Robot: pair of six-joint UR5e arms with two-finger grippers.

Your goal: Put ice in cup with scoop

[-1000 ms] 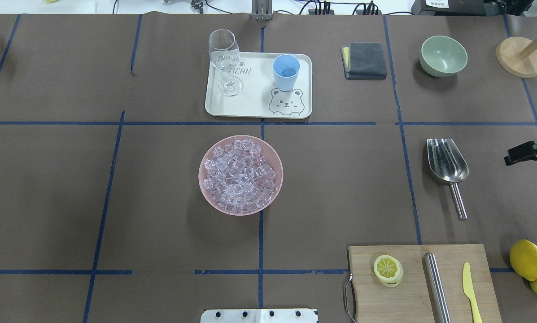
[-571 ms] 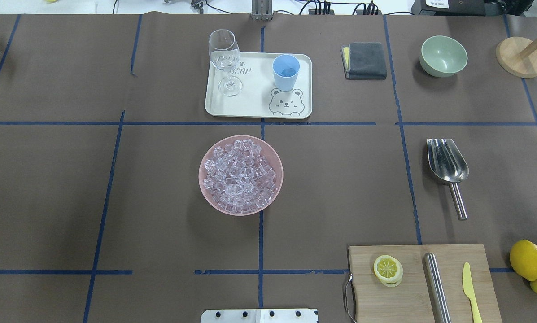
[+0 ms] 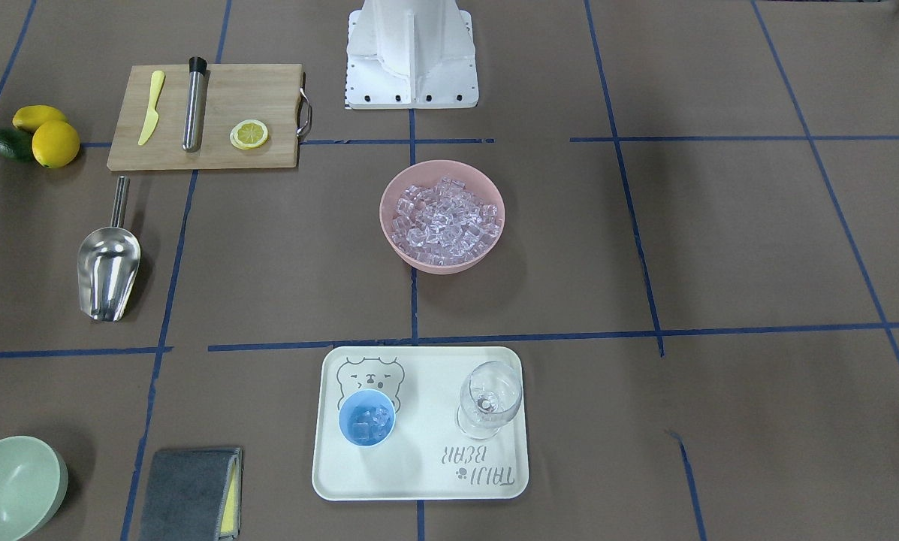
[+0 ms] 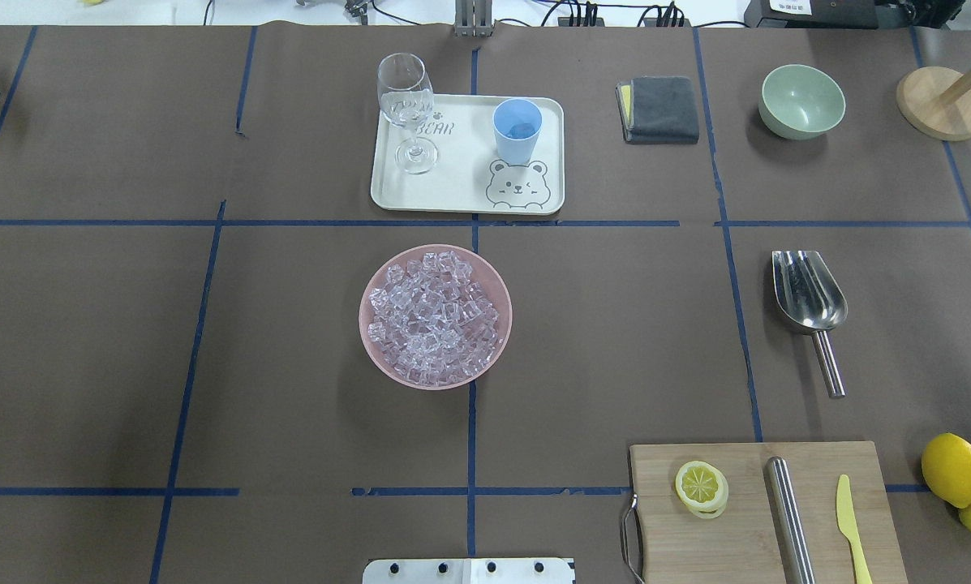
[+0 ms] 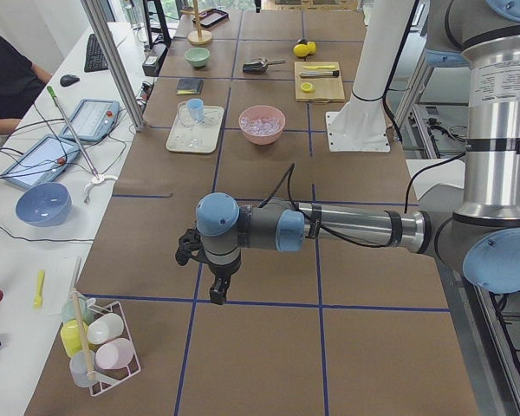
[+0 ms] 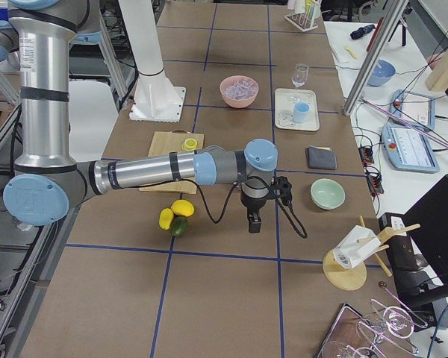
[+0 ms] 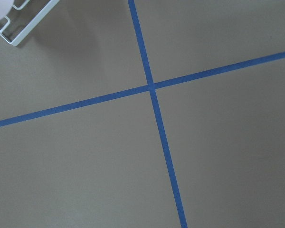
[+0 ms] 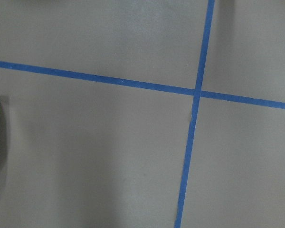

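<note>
Right tool [image 6: 252, 224] has been pulled off the overhead view's right edge. Released or clenched can't be told, same for left tool [image 5: 216, 293]. Scoop [image 4: 809, 294] is left lying right of center, and ice [image 3: 366, 425] is seen in the cup [image 4: 516, 149], upper middle, so it's probably done.

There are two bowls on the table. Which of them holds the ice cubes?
The pink bowl in the middle holds the ice; the green bowl beside the grey cloth is empty.
</note>
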